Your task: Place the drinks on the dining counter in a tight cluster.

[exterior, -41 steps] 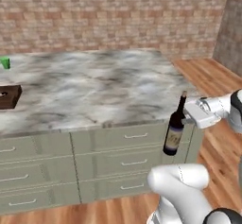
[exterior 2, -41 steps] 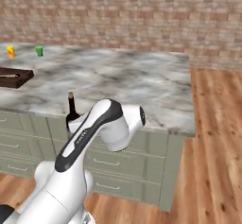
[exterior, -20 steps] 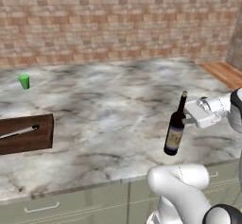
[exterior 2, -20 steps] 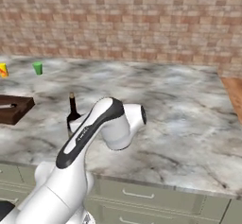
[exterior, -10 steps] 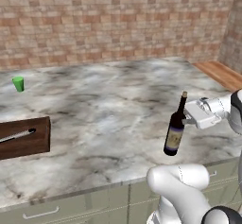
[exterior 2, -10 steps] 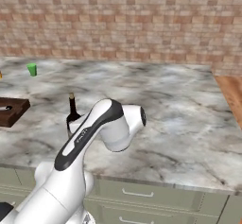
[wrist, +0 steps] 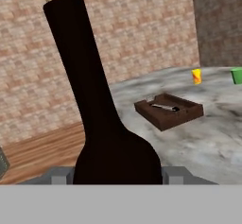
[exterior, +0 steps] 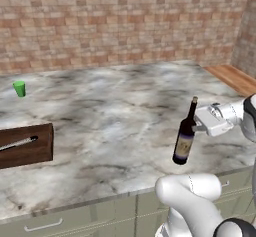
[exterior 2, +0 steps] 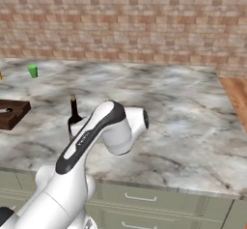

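Note:
A tall dark wine bottle with a label, one of the drinks, hangs slightly tilted over the front right part of the dining counter. My gripper is shut on it from the right, at the base of its neck. From the right base view, the bottle stands behind my white arm, with its lower half hidden. Up close in the hand view, the bottle's dark shoulder and neck sit between my gripper's grey fingers, with the marble counter beyond.
A dark wooden tray with a metal utensil lies at the counter's left. A small green cup stands behind it, and a yellow cup beside that. Brick wall backs the counter. Wooden floor lies past its right end.
The base has driven up to the counter, so the whole scene has shifted and grown nearer. The bottle has stayed in my gripper at the same place relative to the arm.

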